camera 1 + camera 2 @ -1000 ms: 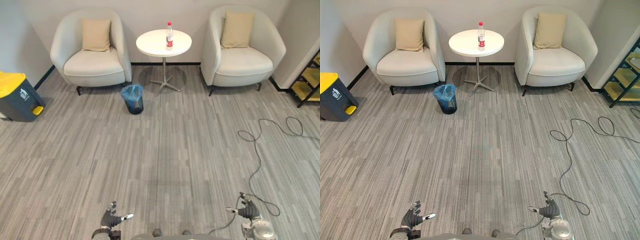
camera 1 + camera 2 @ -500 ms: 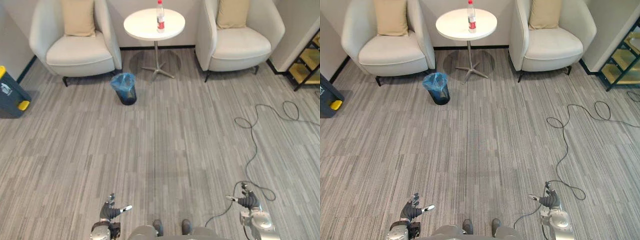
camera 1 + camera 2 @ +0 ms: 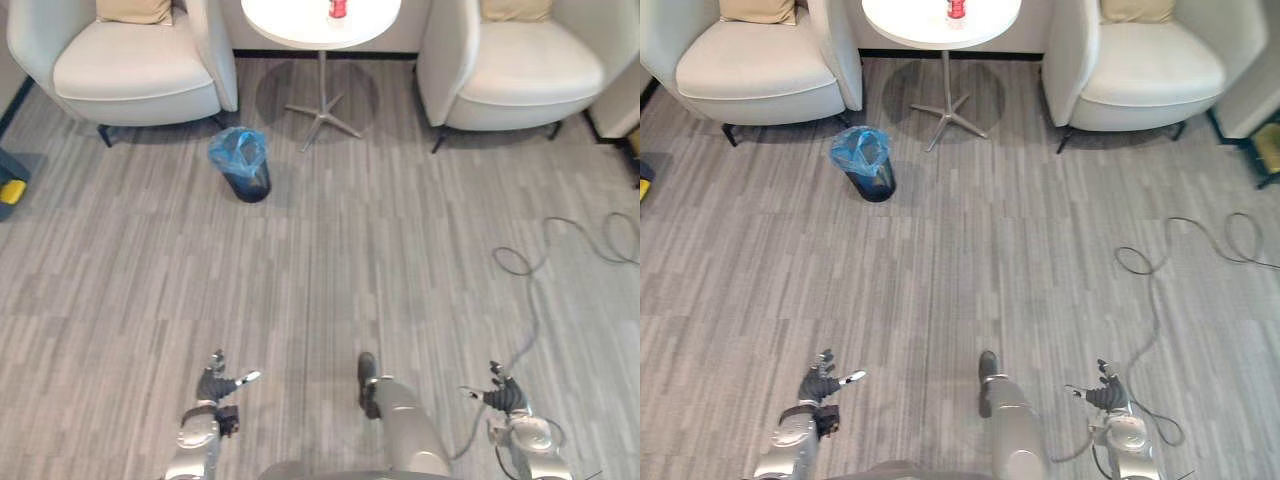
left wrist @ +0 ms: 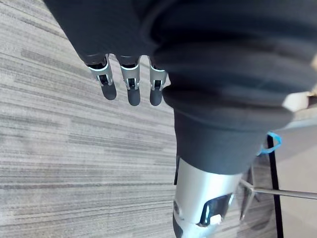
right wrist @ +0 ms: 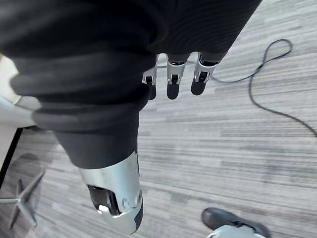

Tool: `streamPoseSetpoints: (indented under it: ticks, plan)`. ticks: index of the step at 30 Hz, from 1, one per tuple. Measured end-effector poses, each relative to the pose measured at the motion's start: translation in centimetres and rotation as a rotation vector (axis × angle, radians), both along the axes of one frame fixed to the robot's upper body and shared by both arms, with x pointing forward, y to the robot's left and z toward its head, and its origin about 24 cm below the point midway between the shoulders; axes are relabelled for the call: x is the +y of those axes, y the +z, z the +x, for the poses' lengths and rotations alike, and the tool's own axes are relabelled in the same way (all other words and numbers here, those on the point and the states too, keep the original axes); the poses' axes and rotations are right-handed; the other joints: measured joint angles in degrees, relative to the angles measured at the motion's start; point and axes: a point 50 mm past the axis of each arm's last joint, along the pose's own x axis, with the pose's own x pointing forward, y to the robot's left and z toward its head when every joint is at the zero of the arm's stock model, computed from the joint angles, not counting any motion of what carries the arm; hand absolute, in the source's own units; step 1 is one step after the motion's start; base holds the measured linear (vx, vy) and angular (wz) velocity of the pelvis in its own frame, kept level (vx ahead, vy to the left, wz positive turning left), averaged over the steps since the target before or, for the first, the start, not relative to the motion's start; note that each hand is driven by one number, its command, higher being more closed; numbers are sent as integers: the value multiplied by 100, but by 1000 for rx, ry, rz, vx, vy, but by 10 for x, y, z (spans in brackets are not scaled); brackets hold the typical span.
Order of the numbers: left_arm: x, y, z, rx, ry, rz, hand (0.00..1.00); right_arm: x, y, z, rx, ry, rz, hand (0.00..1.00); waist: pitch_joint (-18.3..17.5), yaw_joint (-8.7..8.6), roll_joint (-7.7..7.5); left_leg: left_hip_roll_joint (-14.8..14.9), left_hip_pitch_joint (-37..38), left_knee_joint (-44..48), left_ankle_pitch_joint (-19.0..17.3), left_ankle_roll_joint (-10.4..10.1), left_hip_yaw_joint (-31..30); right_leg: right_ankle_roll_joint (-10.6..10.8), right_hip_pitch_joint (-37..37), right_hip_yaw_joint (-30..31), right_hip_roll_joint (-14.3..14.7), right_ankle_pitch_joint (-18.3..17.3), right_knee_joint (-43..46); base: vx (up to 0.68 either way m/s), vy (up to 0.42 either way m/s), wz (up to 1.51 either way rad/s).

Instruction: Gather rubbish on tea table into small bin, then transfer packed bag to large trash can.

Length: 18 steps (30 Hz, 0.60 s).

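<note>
Carrying nothing, you had the left hand and right hand low and loosely open (nothing lay within reach): the bottle stood on the tea table well ahead of both, the small bin nearer, ahead of the left.

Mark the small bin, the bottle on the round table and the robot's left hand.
small bin [image 3: 250, 186]: left eye view, on its dark side wall.
bottle [image 3: 337, 8]: left eye view, on its red label.
left hand [image 3: 213, 385]: left eye view, on the dark middle of the hand.
</note>
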Motion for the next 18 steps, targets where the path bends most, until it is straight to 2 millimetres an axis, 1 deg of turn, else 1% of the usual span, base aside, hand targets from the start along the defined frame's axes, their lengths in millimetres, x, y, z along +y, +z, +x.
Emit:
streamPoseSetpoints:
  ticks: [1,2,3,4,5,6,7,8,9,10,11,12,13,14,15,16,17,18]
  plan:
    - [-1,3,2,-18,-1,-1,0,8,3,5,-40,-6,25,0,74,140,-128,125,-458,590,-298,112,252,-72,533,59,-9,-45,-221,455,-93,-4]
    - [-3,6,5,-38,-4,-5,0,12,5,7,-61,-2,35,0,99,256,-239,131,-833,629,-433,184,418,-96,874,81,-43,-80,-475,574,-100,0]
    - [-6,11,7,-68,-8,-10,0,15,8,12,-85,1,45,0,76,345,-267,96,-1400,324,-576,222,565,-32,1345,107,-57,-124,-947,593,-51,-3]
    - [-8,13,9,-84,-15,-12,0,14,10,14,-100,-1,40,0,74,437,-274,61,-1747,-209,-633,204,677,67,1603,151,-64,-185,-1254,719,-19,-12]
    - [-10,14,9,-92,-17,-17,0,12,13,19,-113,-3,37,0,96,562,-306,-134,-2104,-1276,-608,166,645,185,1906,210,-106,-333,-1568,735,40,-27]
    - [-10,14,8,-88,-15,-19,0,11,13,23,-111,-4,37,0,102,595,-311,-333,-2240,-2310,-461,-20,562,301,2139,247,-156,-452,-1752,496,44,-26]
    - [-10,12,4,-77,-12,-22,0,10,13,24,-109,-5,34,0,98,621,-288,-415,-2262,-2988,-324,-200,485,360,2281,277,-171,-510,-1849,665,127,-43]
    - [-12,8,-3,-58,-3,-30,0,6,14,25,-109,-9,24,0,53,710,-198,-507,-2202,-4133,-46,-388,361,428,2537,467,-139,-655,-1969,677,216,-71]
    - [-10,4,-12,-30,8,-28,0,5,9,21,-78,-18,24,0,-10,787,-162,-496,-2229,-4216,220,-144,234,485,2760,674,-152,-954,-1850,828,283,-83]
    - [-7,4,-14,-20,9,-21,0,7,6,19,-64,-22,31,0,-76,855,-272,-572,-2260,-3939,422,38,297,602,2799,761,-266,-1145,-1670,715,268,-68]
    - [-6,2,-16,-7,14,-22,0,9,1,15,-40,-29,40,0,-214,837,-511,-714,-2357,-3509,401,192,362,625,2595,925,-509,-1254,-1025,763,243,-33]
    - [-7,3,-11,-17,5,-23,0,9,-2,11,-26,-35,43,0,-271,813,-647,-819,-2304,-3235,122,501,464,935,2120,1053,-683,-1120,200,761,228,-11]
    - [-8,4,-8,-23,-4,-23,0,10,-3,10,-18,-37,46,0,-262,750,-700,-884,-2200,-3154,-51,563,480,1367,1880,1094,-762,-887,878,782,235,9]
    - [-9,4,-2,-27,-17,-19,0,12,-6,9,-4,-39,55,0,-240,625,-740,-978,-1984,-3093,-259,662,459,2097,1499,1187,-820,-561,1931,748,207,22]
    - [-8,5,2,-29,-24,-13,0,15,-9,9,13,-38,69,0,-238,509,-740,-1038,-1582,-3078,-477,745,435,2155,1086,1160,-889,-557,3034,738,182,8]
    - [-7,6,3,-33,-24,-9,0,18,-10,10,20,-32,72,0,-217,496,-714,-1039,-1160,-3208,-583,773,461,1850,863,968,-990,-660,3422,676,155,-23]
    - [-7,8,6,-42,-21,-4,0,21,-11,10,22,-19,77,0,-198,515,-612,-998,-531,-3530,-672,765,455,1402,639,582,-1084,-799,3323,726,141,-43]
    - [-7,12,10,-67,-17,-1,0,23,-11,11,18,-10,79,0,-208,503,-533,-945,-16,-3852,-694,770,453,1167,391,173,-1090,-928,2851,695,118,-37]
